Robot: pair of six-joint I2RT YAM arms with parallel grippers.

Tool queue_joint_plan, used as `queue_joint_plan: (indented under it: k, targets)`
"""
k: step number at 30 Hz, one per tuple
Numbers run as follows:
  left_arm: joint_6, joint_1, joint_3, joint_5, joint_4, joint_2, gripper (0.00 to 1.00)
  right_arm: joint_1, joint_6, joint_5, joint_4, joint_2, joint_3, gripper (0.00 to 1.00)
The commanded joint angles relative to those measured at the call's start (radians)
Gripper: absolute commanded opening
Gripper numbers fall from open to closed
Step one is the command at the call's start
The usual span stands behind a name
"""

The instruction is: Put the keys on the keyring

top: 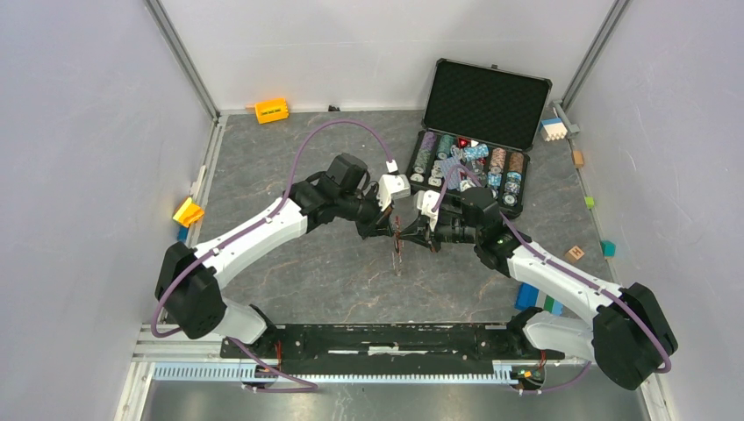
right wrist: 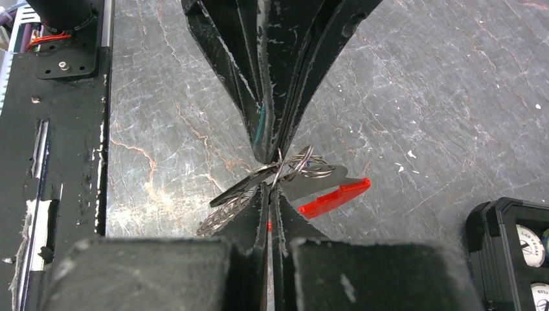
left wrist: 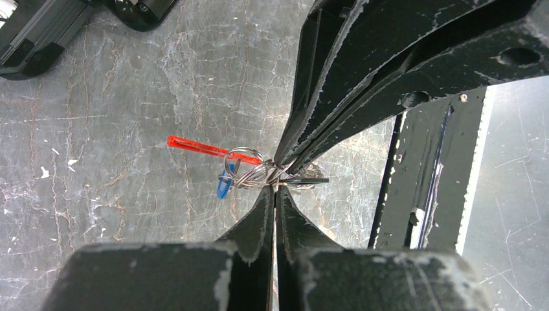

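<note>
From above, the left claw (top: 391, 230) and right claw (top: 412, 233) meet tip to tip over the middle of the tabletop (top: 298, 281). They are lifted off it, with the keyring (top: 397, 253) dangling between them. Meeting in the air makes sense, since the ring can then be worked from both sides. The case (top: 478, 105) of chips sits open at the far side, a little right of centre, close behind the work.

In the left wrist view, the left claw's fingers are pressed together with no gap, clamped on a tangle of silver wire loops. The right claw comes in from above, closed on the same tangle. The red fob (left wrist: 194, 144) sticks out sideways, and a small blue tag (left wrist: 223, 188) hangs under the loops (so the tagged key looks to be on the ring).

In the right wrist view both claws are again closed, tips almost touching. The keys (right wrist: 236, 193) show as flat silver blades fanning out beside the right claw's tips, next to the rings, with the fob off to the other side. I cannot tell which claw pinches ring and which pinches key. My guess is that one steadies the ring while the other feeds a key round its coil.
</note>
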Motion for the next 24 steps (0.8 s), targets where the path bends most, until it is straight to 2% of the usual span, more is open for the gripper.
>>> queue_joint_plan:
  k: [1, 24]
  targets:
    - [0.024, 0.023, 0.040, -0.006, 0.017, 0.003, 0.02, 0.010, -0.020, -0.065, 0.040, -0.027, 0.026, 0.00]
    - [0.031, 0.049, 0.036, 0.021, 0.002, 0.008, 0.02, 0.009, -0.047, -0.123, 0.051, -0.049, 0.013, 0.00]
